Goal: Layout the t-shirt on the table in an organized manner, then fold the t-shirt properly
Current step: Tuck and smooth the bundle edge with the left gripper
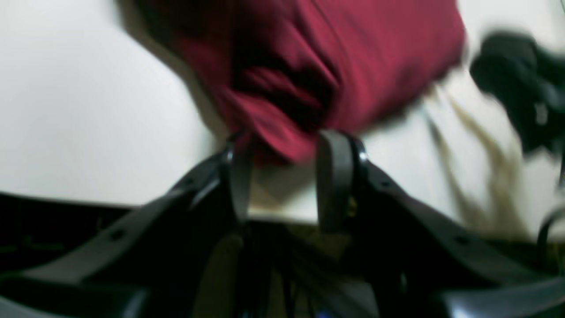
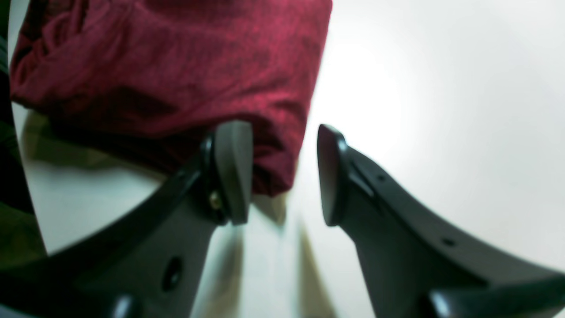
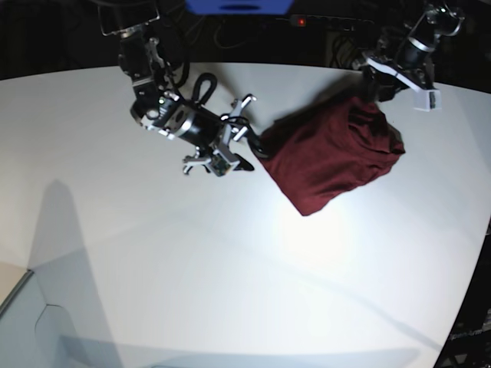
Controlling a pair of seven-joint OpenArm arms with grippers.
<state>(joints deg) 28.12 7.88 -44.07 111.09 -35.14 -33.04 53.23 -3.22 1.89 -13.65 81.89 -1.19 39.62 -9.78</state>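
Note:
The maroon t-shirt [image 3: 330, 157] lies bunched in a wrinkled heap on the right half of the white table [image 3: 230, 261]. My left gripper [image 3: 376, 84] is at the heap's far top edge. In the left wrist view its fingers [image 1: 335, 176] stand part open, with a fold of the t-shirt [image 1: 353, 53] just beyond their tips, and the picture is blurred. My right gripper [image 3: 249, 142] is at the heap's left corner. In the right wrist view my right gripper [image 2: 282, 132] stands open, with the corner of the t-shirt [image 2: 176, 66] against one finger and a gap to the other.
The table's curved edge [image 1: 66, 201] runs close under the left gripper, with dark floor and cables beyond. A blurred black part of the other arm [image 1: 521, 84] shows at that view's right. Dark equipment and a blue object [image 3: 238, 6] stand behind the table.

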